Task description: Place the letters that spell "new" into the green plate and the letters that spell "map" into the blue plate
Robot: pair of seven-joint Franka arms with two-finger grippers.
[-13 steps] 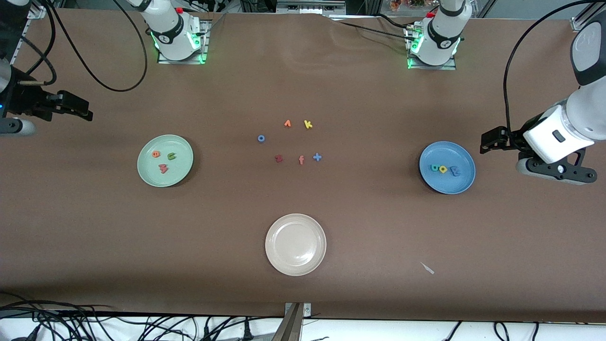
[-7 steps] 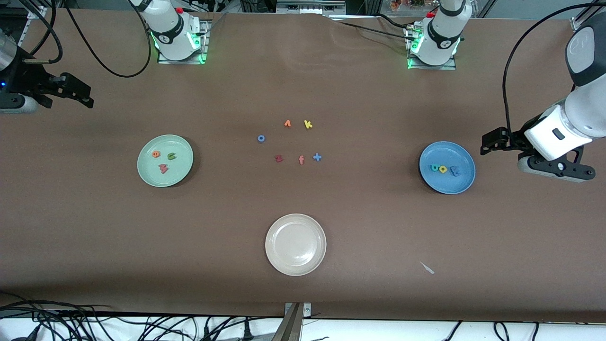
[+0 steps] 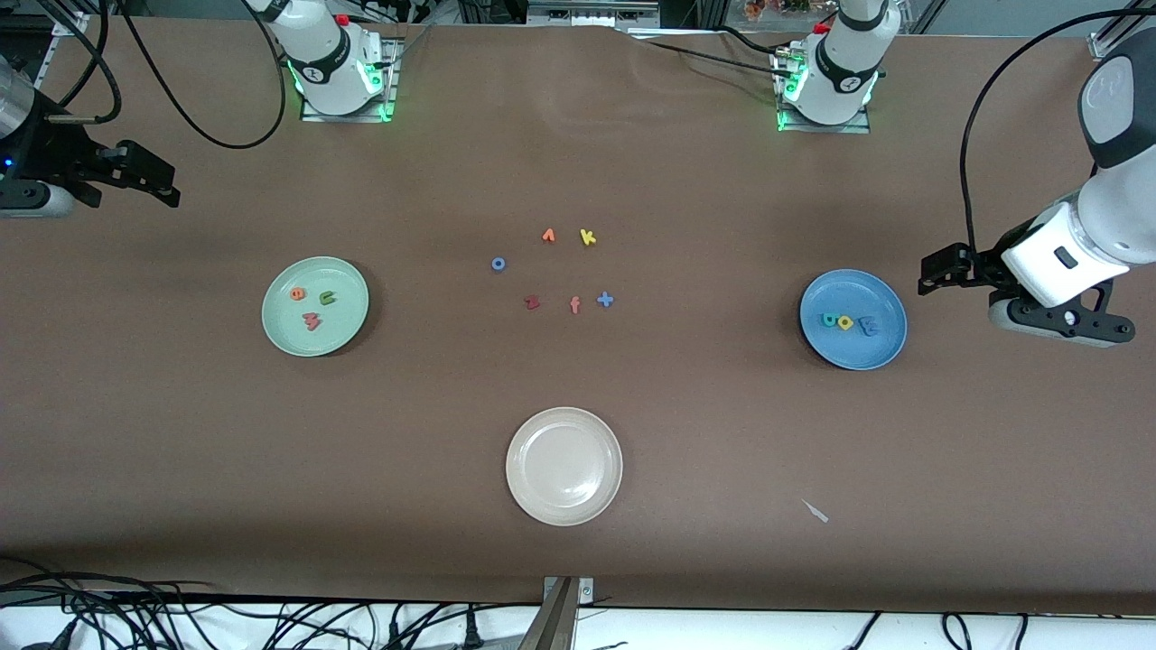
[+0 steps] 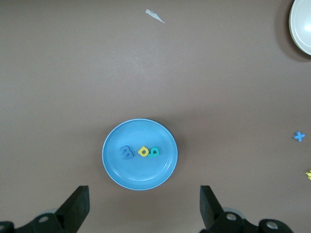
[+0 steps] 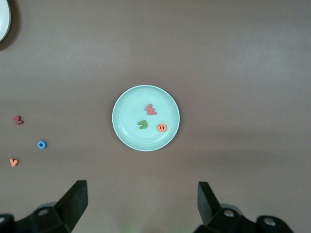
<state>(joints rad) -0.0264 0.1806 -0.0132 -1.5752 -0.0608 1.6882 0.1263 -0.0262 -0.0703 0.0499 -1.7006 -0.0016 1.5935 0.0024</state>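
Observation:
The green plate holds the orange "e", green "n" and pinkish-red "w". On the blue plate lie the teal "p", yellow "a" and blue "m". My left gripper hangs open and empty over bare table beside the blue plate, at the left arm's end. Open and empty too, my right gripper is over bare table at the right arm's end.
A cream plate sits nearest the front camera. In the table's middle lie loose pieces: an orange letter, yellow "k", blue "o", dark red "z", orange-red "f", blue plus. A paper scrap lies toward the front.
My right gripper has drawn back toward the bases' side of the table. The left arm has shifted only slightly. Plates and letters have not moved.

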